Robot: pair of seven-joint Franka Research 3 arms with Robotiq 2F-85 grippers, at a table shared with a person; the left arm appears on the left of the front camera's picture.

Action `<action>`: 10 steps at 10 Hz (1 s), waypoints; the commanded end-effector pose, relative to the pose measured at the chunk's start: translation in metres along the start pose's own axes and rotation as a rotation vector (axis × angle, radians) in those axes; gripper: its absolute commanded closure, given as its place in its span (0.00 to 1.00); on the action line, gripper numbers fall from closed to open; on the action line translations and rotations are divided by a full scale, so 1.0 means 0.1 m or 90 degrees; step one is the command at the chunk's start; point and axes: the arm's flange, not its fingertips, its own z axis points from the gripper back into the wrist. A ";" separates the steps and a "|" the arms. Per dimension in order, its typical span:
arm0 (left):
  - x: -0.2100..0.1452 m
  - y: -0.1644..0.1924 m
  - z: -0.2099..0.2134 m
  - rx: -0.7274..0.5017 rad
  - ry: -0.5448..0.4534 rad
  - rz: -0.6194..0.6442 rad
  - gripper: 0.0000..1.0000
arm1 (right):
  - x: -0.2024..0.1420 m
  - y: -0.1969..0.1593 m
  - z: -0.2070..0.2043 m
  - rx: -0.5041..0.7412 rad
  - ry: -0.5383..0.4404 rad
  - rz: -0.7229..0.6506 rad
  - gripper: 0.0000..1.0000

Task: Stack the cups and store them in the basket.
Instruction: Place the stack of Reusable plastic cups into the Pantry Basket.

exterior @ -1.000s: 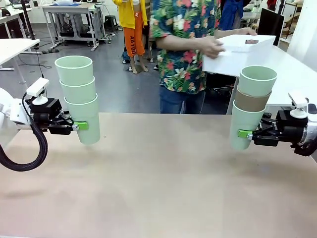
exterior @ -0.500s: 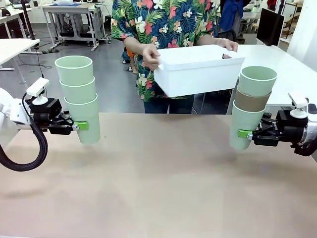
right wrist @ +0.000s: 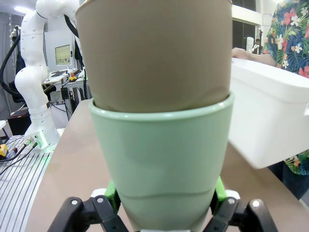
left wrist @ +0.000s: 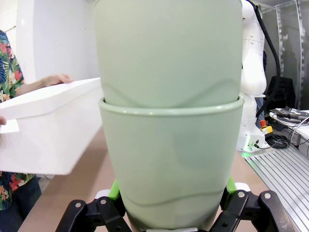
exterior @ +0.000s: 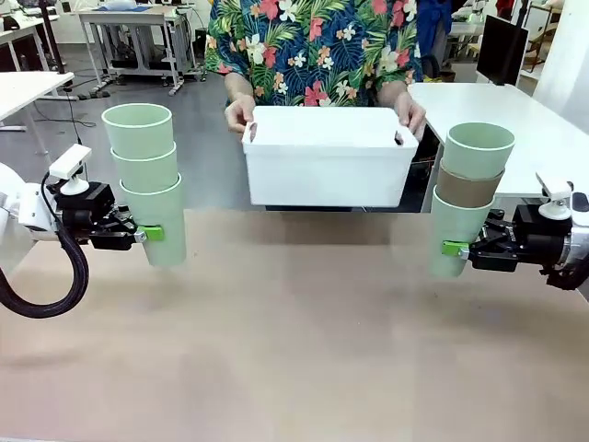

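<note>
Pinching three green cups (exterior: pixel 147 180) at 9 o'clock in the left gripper (exterior: pixel 152 234), a green-brown-green stack (exterior: pixel 465 198) at 3 in the right gripper (exterior: pixel 451 248). Waiting for the white basket (exterior: pixel 329 166), held by a person at 12. Next, likely: lower both stacks inside.

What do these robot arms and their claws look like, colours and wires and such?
The left arm and right arm are smooth white. The left gripper and right gripper are black, angular linkages with bright green pads at the fingertips. A small white camera sits on each wrist, and a thick black cable loops under the left arm.
</note>
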 end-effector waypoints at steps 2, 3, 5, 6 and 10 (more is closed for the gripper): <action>0.05 0.01 0.00 -0.002 -0.002 -0.007 0.14 | 0.04 0.00 0.00 0.002 -0.005 0.005 0.14; 0.05 0.01 0.00 -0.002 -0.002 -0.007 0.14 | 0.04 0.00 0.00 0.002 -0.005 0.005 0.14; 0.05 0.01 0.00 -0.002 -0.002 -0.007 0.14 | 0.04 0.00 0.00 0.002 -0.005 0.005 0.14; 0.05 0.01 0.00 -0.002 -0.002 -0.007 0.14 | 0.04 0.00 0.00 0.002 -0.005 0.005 0.14; 0.05 0.01 0.00 -0.002 -0.002 -0.007 0.14 | 0.04 0.00 0.00 0.002 -0.005 0.005 0.14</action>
